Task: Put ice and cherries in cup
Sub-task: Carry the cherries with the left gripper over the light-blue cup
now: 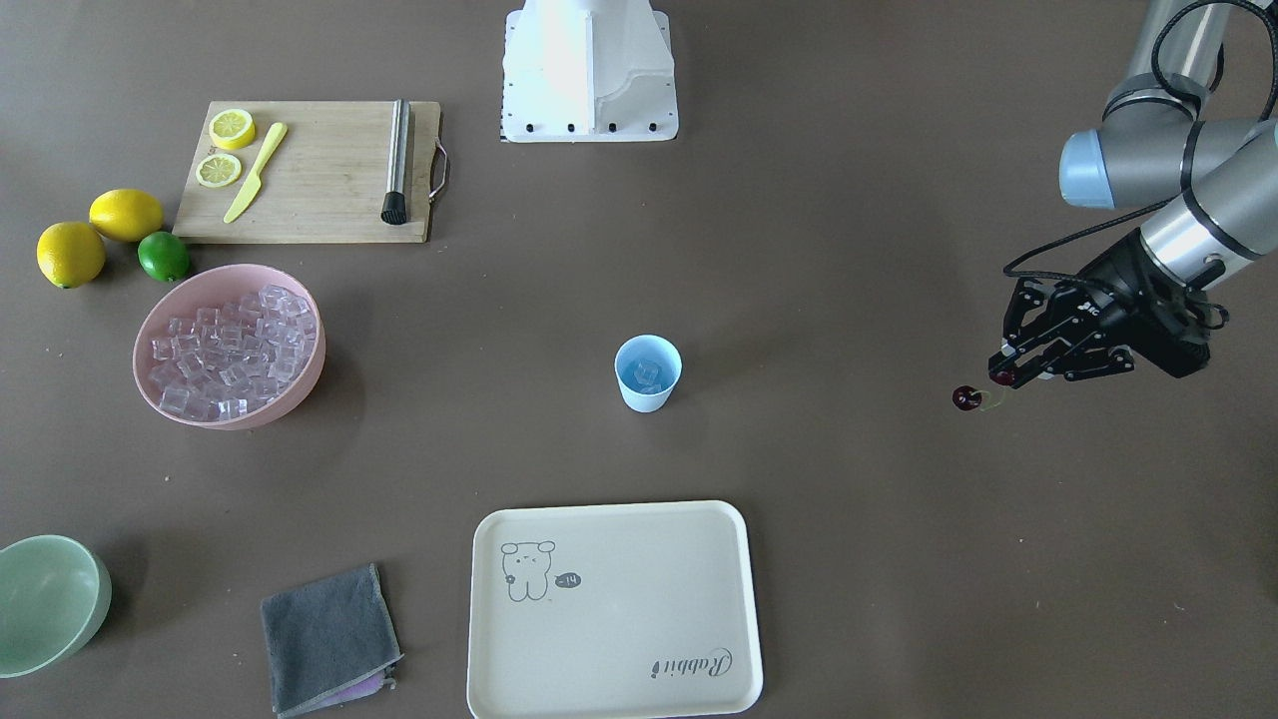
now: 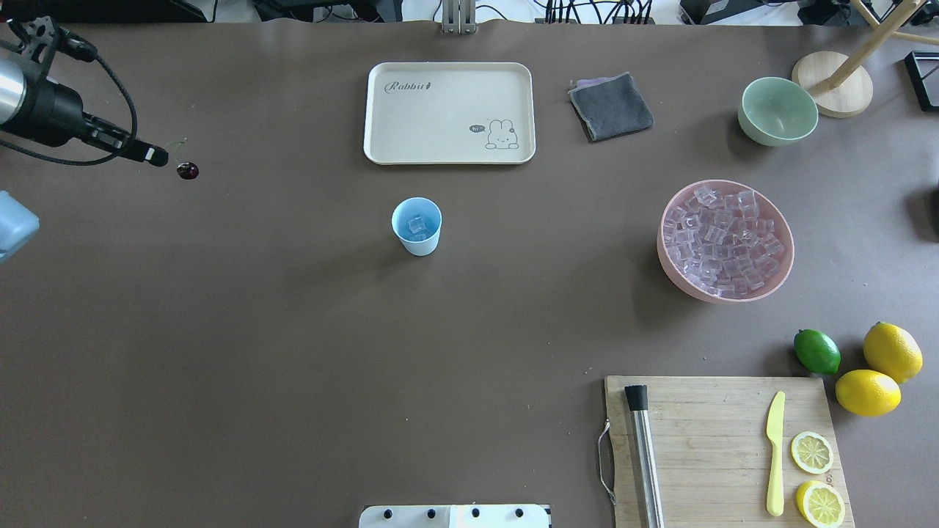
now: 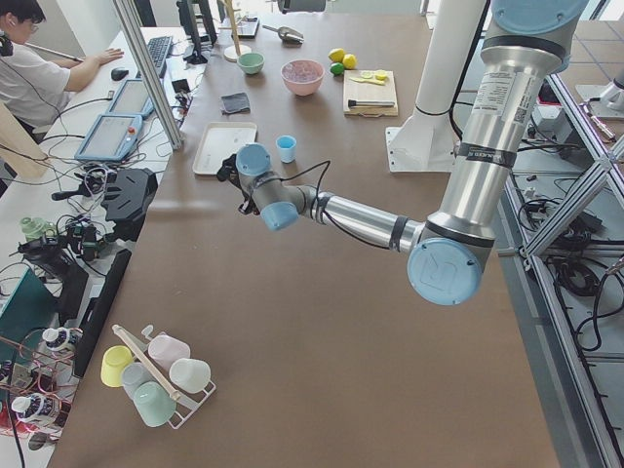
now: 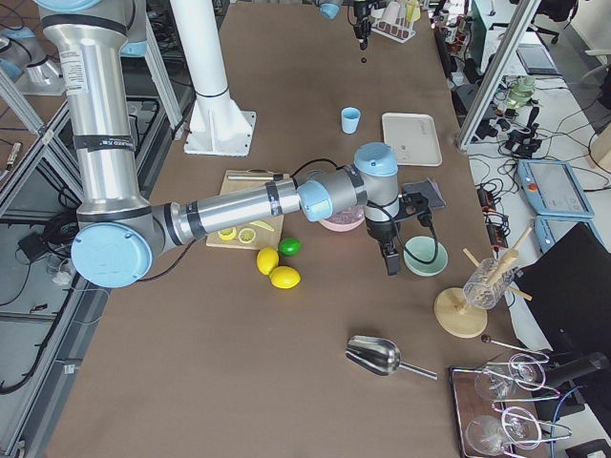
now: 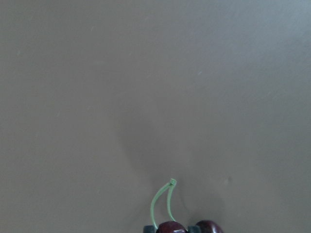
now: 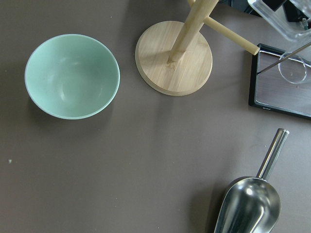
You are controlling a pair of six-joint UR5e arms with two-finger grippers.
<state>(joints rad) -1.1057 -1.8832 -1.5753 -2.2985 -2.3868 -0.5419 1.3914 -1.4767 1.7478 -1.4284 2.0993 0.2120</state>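
The light-blue cup (image 1: pixel 648 372) (image 2: pixel 417 226) stands mid-table with a few cubes of ice (image 1: pixel 647 374) inside it. More ice (image 2: pixel 722 238) fills the pink bowl (image 1: pixel 300 384). My left gripper (image 1: pixel 1003 374) (image 2: pixel 158 155) hovers far out on the left side of the table, shut on the cherries. One cherry (image 1: pixel 1001 376) sits between the fingertips and the other (image 1: pixel 965 398) (image 2: pixel 188 171) dangles beside it. The left wrist view shows both cherries (image 5: pixel 172 227) and their green stems (image 5: pixel 163 204). My right gripper (image 4: pixel 391 262) hangs near the green bowl; I cannot tell whether it is open or shut.
A cream tray (image 2: pixel 449 112) and a grey cloth (image 2: pixel 611 106) lie beyond the cup. A pale green bowl (image 2: pixel 777 110) (image 6: pixel 72 75), a wooden stand (image 6: pixel 174 58) and a metal scoop (image 6: pixel 250 204) sit at the far right. A cutting board (image 2: pixel 719 447), lemons and a lime (image 2: pixel 816 351) are near right.
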